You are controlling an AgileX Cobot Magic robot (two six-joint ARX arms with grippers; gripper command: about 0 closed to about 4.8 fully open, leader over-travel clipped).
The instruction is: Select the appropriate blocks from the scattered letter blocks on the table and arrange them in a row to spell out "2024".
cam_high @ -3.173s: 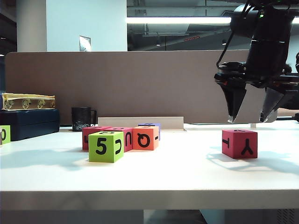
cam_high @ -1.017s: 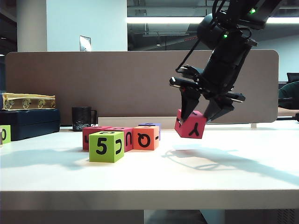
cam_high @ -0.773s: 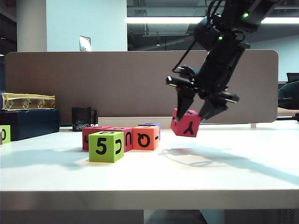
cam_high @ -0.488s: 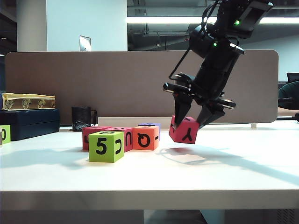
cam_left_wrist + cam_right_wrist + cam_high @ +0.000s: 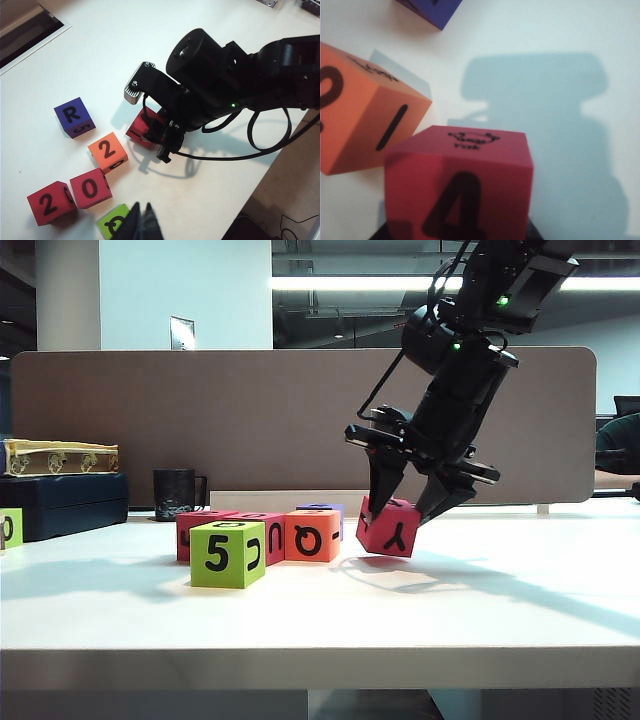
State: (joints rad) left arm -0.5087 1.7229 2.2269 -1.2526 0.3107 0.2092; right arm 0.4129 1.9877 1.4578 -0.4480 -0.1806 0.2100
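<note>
A pink-red block (image 5: 387,527) with a 4 on its upper face and a Y on its front hangs tilted in the right gripper (image 5: 405,510), its lower corner at or just above the white table (image 5: 330,640); contact cannot be told. The gripper's two fingers clamp the block's sides. In the exterior view it sits at about three o'clock from the orange block (image 5: 311,535), near but apart.

From above, in the left wrist view, three blocks already lie in a line reading 2, 0, 2: a pink-red 2 (image 5: 48,203), a pink-red 0 (image 5: 90,188) and the orange 2 (image 5: 107,152). The held block (image 5: 142,129) is at two o'clock from the orange one, at the open end of the row.

Judgement: this is the last placement. The next move calls for levelling the cube, squaring it with the row beside the orange block, lowering it flat, then letting go.

The left gripper (image 5: 140,225) is clenched empty, held high above the table. A purple R block (image 5: 74,116) lies off the row.
</note>
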